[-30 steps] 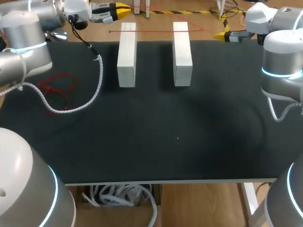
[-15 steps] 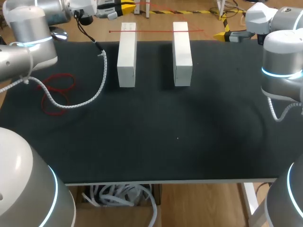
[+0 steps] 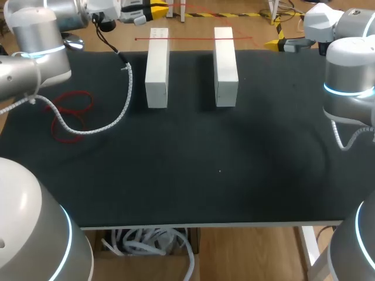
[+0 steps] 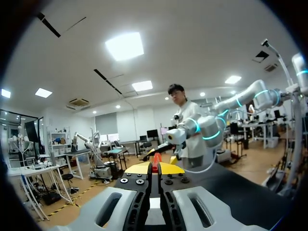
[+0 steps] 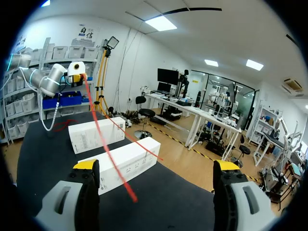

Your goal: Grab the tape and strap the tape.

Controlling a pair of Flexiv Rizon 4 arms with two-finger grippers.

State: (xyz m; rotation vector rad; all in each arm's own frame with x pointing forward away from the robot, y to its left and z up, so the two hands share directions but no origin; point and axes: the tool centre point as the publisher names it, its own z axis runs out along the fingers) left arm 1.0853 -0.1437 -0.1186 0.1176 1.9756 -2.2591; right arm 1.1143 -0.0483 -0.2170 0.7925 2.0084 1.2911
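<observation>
Your left tool (image 4: 156, 166) is pinched together on the red tape (image 3: 193, 38). The tape runs taut across the far end of the left block (image 3: 156, 67) and over the right block (image 3: 225, 67) toward your right tool (image 5: 156, 166). That tool's fingers stand wide apart, with the tape's end between them, untouched.

Likely trouble: if you close the right tool off-line, it misses the thin tape. If you pull harder with the left, the tape may slide off the left block or slip free.

Against a second ago, your left arm has barely moved. The tape lies as it did.
</observation>
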